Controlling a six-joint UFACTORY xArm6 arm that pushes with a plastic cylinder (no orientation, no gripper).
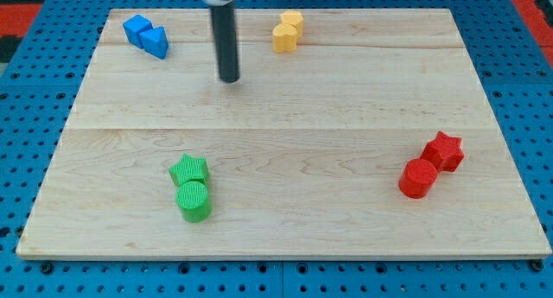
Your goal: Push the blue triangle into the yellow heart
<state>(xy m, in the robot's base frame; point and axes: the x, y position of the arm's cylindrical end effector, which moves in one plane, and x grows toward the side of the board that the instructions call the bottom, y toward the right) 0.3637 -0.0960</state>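
Observation:
The blue triangle (156, 42) lies near the board's top left, touching a blue cube (136, 28) on its upper left. The yellow heart (284, 37) lies at the top centre, touching another yellow block (292, 21) just above it. My tip (229, 77) rests on the board between the two pairs, to the right of and below the blue triangle, and to the left of and below the yellow heart. It touches no block.
A green star (189, 169) and a green cylinder (194, 200) sit together at the lower left. A red star (444, 150) and a red cylinder (419, 178) sit together at the right. The wooden board (346, 99) lies on a blue pegboard.

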